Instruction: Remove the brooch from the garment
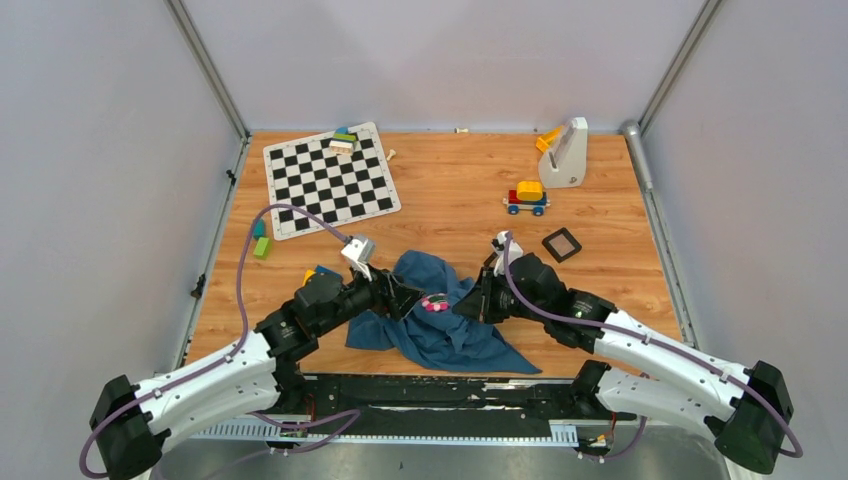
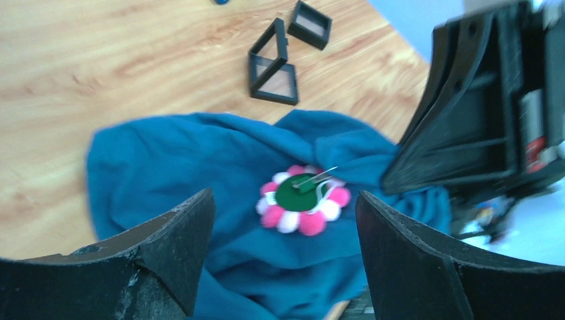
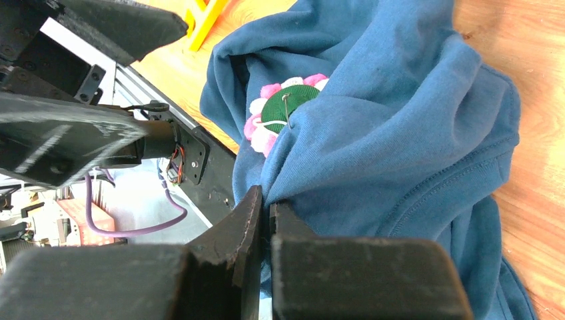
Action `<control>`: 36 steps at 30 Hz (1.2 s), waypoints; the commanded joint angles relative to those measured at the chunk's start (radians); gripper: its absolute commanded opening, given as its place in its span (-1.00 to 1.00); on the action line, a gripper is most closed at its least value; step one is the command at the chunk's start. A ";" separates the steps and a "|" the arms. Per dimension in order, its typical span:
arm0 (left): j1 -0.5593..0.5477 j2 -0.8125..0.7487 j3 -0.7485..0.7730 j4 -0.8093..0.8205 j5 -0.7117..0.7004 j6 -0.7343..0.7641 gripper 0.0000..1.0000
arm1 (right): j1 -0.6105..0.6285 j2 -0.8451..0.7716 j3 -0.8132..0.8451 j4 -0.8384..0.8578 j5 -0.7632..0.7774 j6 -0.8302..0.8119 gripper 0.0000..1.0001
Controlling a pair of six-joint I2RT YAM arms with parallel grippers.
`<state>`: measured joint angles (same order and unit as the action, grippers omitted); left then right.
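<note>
The right gripper (image 3: 266, 208) held a garment (image 3: 400, 133) fold pinched tight beside the brooch (image 2: 303, 200), which lay between the wide-open, empty fingers of the left gripper (image 2: 281, 213); closing on petals alone, not cloth, seemed wisest.

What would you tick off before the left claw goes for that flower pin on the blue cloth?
1. Left gripper open: ok.
2. Brooch in view between its jaws: ok.
3. Right gripper shut on a fold of the garment: ok.
4. Brooch lying back-side up, metal pin showing: ok.
5. Brooch free of the garment: cannot tell.
6. Grippers apart: ok, though close.
</note>
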<state>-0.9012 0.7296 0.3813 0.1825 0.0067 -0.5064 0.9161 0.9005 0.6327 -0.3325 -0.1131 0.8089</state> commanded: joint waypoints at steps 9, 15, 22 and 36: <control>-0.002 0.072 -0.063 0.033 0.044 -0.692 0.46 | 0.006 -0.075 -0.225 0.208 -0.004 -0.012 -1.00; -0.002 0.214 -0.022 0.075 0.126 -0.715 0.44 | 0.006 -0.091 -0.335 0.225 -0.031 0.038 -1.00; -0.002 0.310 0.096 0.003 0.161 -0.647 0.24 | 0.006 -0.161 -0.399 0.237 -0.036 0.064 -1.00; -0.002 0.494 0.202 -0.155 0.162 -0.613 0.19 | 0.007 -0.235 -0.421 0.239 -0.027 0.048 -1.00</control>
<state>-0.9016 1.1809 0.5571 0.0628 0.1558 -1.1385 0.9161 0.6827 0.2100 -0.1146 -0.1390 0.8623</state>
